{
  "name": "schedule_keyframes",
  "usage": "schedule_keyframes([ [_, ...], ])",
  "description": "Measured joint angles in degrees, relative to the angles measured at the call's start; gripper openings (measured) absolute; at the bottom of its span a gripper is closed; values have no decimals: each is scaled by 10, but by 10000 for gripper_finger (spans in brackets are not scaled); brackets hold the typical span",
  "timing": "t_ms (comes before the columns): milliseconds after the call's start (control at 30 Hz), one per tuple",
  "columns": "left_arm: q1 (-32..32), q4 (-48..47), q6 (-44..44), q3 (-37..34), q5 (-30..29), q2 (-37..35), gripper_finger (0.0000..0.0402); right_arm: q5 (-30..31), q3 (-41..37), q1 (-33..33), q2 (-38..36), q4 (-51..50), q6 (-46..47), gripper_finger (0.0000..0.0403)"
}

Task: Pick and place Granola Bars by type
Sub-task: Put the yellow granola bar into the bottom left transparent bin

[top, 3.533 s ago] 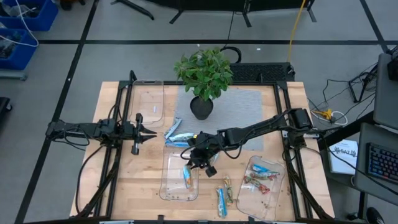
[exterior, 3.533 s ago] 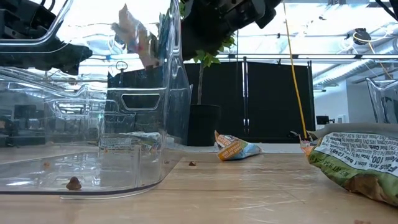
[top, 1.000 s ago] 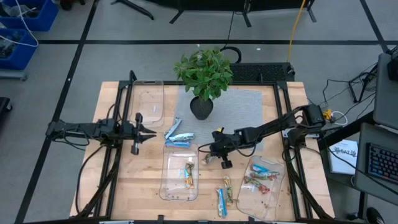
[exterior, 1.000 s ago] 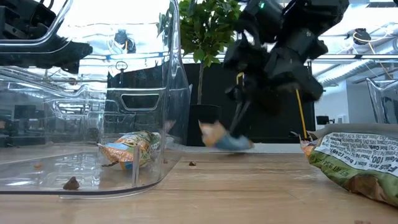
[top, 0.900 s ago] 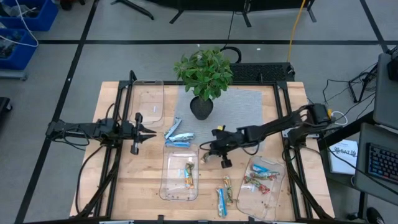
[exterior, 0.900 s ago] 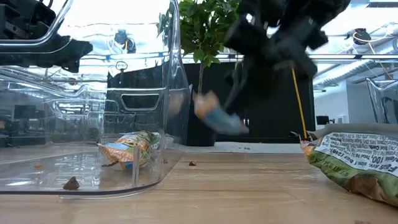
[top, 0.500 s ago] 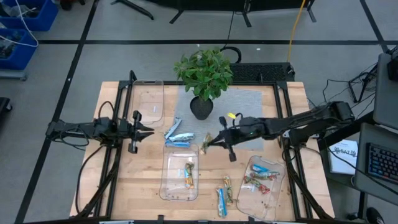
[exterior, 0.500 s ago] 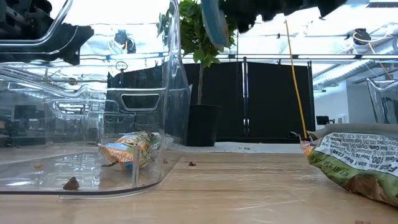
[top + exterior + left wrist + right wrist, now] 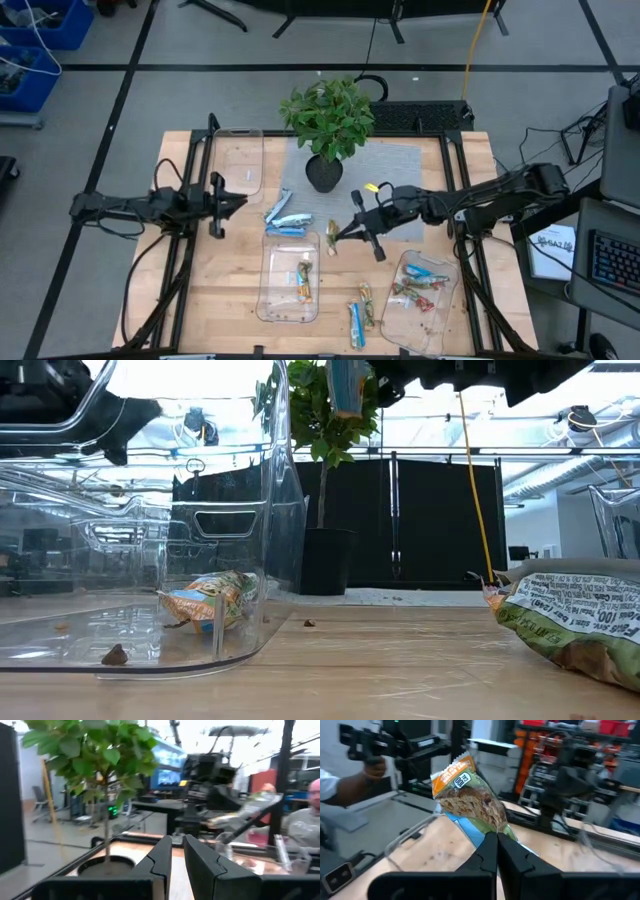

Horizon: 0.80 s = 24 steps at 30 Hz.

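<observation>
My right gripper point(image 9: 340, 236) is over the middle of the table, shut on a green-orange granola bar point(image 9: 466, 795), which also shows at the top of the low view point(image 9: 347, 385). My left gripper point(image 9: 238, 201) waits above the table's left side, fingers slightly open, touching nothing. A green-orange bar point(image 9: 304, 278) lies flat in the middle clear tray point(image 9: 272, 300). Several red-blue bars point(image 9: 418, 285) lie in the right tray point(image 9: 440, 315). Blue-white bars point(image 9: 284, 214) lie on the wood by the mat. Loose bars point(image 9: 359, 310) lie by the near edge. My right gripper pinches the granola bar between its two fingers point(image 9: 512, 855) at one end of the wrapper point(image 9: 487, 831). The fingers come roughly level from the table's right, pointing left. The bar is lifted clear of the table and sticks out beyond the fingertips.
A potted plant point(image 9: 328, 120) stands on a grey mat point(image 9: 395, 170) at the far middle. A third clear tray point(image 9: 238, 160) lies at the far left. A person's hand point(image 9: 375, 767) shows beyond the table. Bare wood lies between the trays.
My right gripper, shut on the bar at the table a second ago, has risen and drawn back toward the table's right and far side. The bar has come off the wood and is lifted clear. My left gripper has shifted slightly toward the far edge.
</observation>
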Motion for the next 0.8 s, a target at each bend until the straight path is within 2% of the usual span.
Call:
schedule_keyframes([
  [133,0,89,0,0,9,92,58,-15,0,0,4,8,-1,0],
  [267,0,201,28,25,96,232,58,-15,-1,0,8,12,0,0],
  [367,-8,228,66,86,139,352,58,-15,0,-3,7,18,0,0],
  [433,-16,217,107,140,158,434,58,-15,0,-3,7,16,4,0],
  [567,-23,129,185,255,197,564,58,-15,0,-3,7,17,4,0],
  [700,-22,39,209,348,198,635,66,-15,0,-3,7,17,12,0],
  [800,-22,22,242,384,199,652,94,-15,-1,-3,7,8,15,0],
])
